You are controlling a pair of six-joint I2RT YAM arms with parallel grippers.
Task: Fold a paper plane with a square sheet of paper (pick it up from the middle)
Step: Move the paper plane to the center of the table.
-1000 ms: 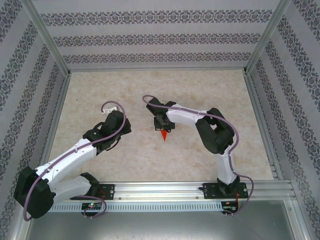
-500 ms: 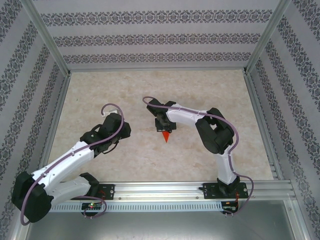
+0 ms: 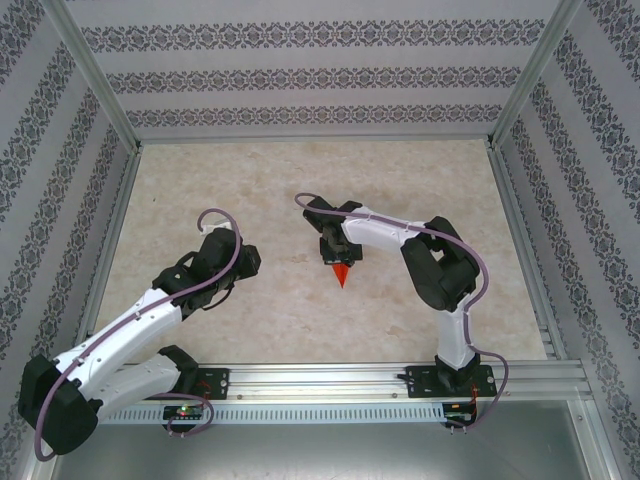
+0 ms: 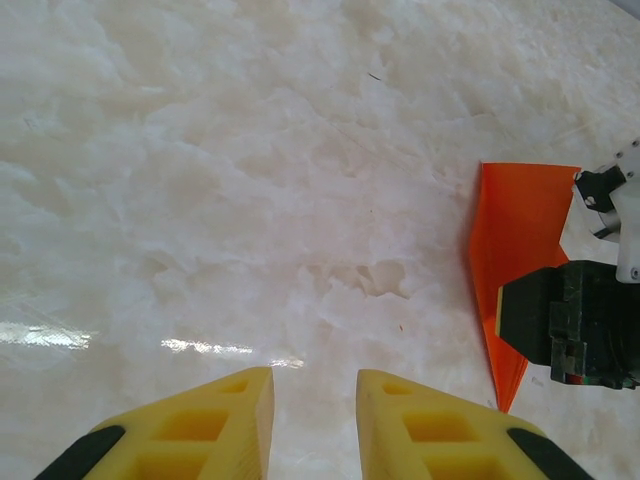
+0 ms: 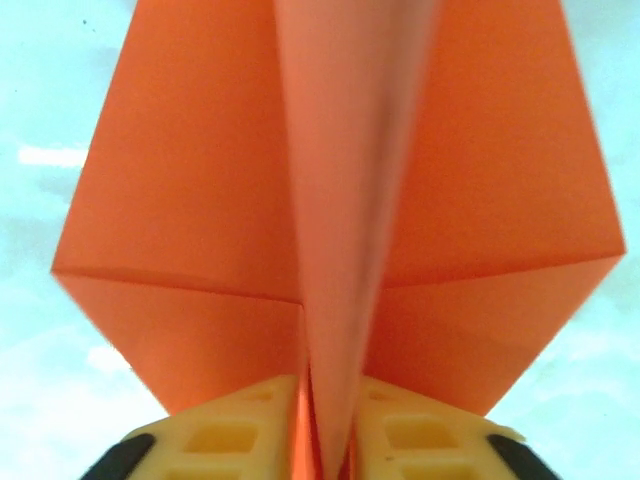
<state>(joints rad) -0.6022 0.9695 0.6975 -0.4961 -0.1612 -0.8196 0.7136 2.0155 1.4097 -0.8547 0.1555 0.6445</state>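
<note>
Paper plane point(image 5: 340, 180): orange, folded to a dart. Its raised centre fold runs straight out ahead of the right gripper point(image 5: 328, 400). The wings slope away left and right of the fingers point(image 5: 215, 440).

Right fingers: drawn close, one on each side of the centre fold at the plane's tail. The paper fills the narrow gap, but they are opening around it.

Top view: the plane's pointed nose point(image 3: 341, 275) pokes out from under the right gripper toward the arm bases.

Cannot tell if the paper touches the pale marbled table point(image 4: 250, 200) or rides just above it.

Left gripper point(image 4: 315, 385): fingers a little apart, with bare table showing in the gap and nothing between them. The plane sits ahead of them and off to the right, well apart.
</note>
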